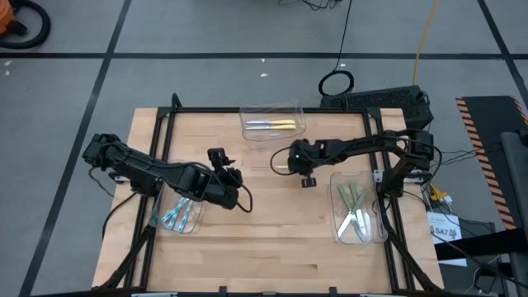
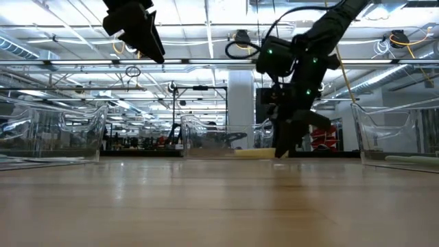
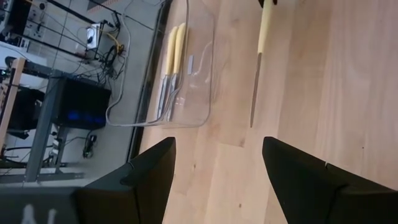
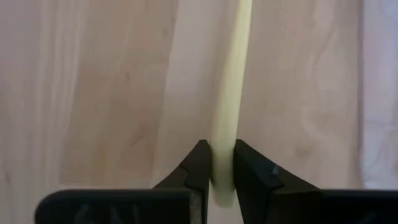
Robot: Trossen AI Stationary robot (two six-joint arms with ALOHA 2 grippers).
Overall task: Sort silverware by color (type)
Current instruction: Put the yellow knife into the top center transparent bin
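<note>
high: right gripper (image 1: 286, 164) down at desk (image 1: 272, 239) centre on the yellow-handled knife (image 1: 281, 165); left gripper (image 1: 221, 162) well off to the side, nearer the left bin.
low: right fingers at desk level, knife side-on, grip not readable.
left wrist: left fingers (image 3: 146, 177) spread wide, empty; knife ahead, long axis pointing away, clear bin (image 3: 163, 121) beside it.
right wrist: fingers pinched on the yellow handle end, handle running straight ahead, lying flat on the desk.

The wooden table (image 1: 272, 239) carries three clear bins. One bin (image 1: 272, 120) sits at the far edge, one (image 1: 177, 216) near the left edge, one (image 1: 359, 216) near the right. A yellow-handled utensil (image 3: 258, 65) lies mid-table.
</note>
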